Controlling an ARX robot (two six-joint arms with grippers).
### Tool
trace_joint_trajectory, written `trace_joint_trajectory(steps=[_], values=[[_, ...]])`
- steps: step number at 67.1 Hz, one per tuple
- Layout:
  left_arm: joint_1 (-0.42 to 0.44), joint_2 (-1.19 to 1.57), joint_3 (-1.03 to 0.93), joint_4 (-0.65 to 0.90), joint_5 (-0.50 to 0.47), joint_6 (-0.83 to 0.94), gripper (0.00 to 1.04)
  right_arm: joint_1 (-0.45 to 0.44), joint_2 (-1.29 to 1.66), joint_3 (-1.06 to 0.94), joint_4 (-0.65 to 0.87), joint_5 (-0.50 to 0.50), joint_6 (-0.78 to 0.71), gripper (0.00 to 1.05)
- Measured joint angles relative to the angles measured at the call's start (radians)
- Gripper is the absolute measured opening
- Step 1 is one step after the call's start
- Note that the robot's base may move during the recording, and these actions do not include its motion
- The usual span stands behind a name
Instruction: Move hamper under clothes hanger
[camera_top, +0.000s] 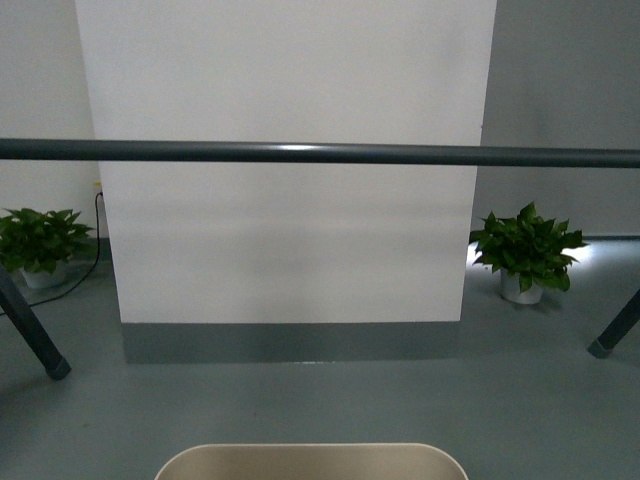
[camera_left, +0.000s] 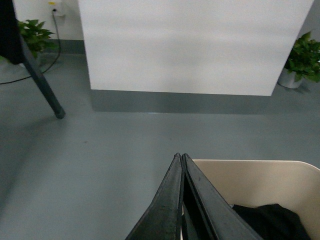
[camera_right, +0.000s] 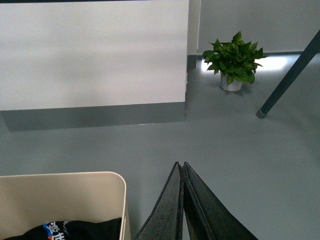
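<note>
Only the front cam catches the clothes hanger (camera_top: 320, 153) rail, with the hamper (camera_top: 311, 461) rim low in front of it. Both wrist cams show the left jaws (camera_left: 181, 157) and right jaws (camera_right: 179, 165) pressed together, empty, hamper just beside them. Inside: dark clothing (camera_right: 75, 230), print unreadable.

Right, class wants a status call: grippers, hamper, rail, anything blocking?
Left gripper shut, right gripper shut, both empty. Hamper centred, near side of the clothes hanger, dark clothing inside. Floor ahead shows nothing blocking.
</note>
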Motion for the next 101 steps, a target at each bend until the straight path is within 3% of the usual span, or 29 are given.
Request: trace_joint_trajectory(steps=[57, 58, 64, 69, 101], values=[[0.003, -0.551, -0.048, -0.474, 0.006, 0.003, 0.03, -0.001, -0.559, -0.066, -0.475, -0.003, 0.0, 0.02], [0.003, -0.752, -0.048, -0.665, 0.006, 0.004, 0.03, -0.001, -0.768, -0.066, -0.669, -0.003, 0.0, 0.02], [0.003, -0.821, -0.048, -0.764, 0.006, 0.005, 0.03, -0.001, -0.816, -0.066, -0.737, -0.003, 0.0, 0.02], [0.003, -0.954, -0.048, -0.905, 0.007, 0.005, 0.03, -0.001, -0.949, -0.066, -0.901, -0.004, 0.0, 0.02], [0.003, -1.009, -0.048, -0.933, 0.007, 0.006, 0.03, -0.001, -1.038, -0.066, -0.954, -0.005, 0.0, 0.02]])
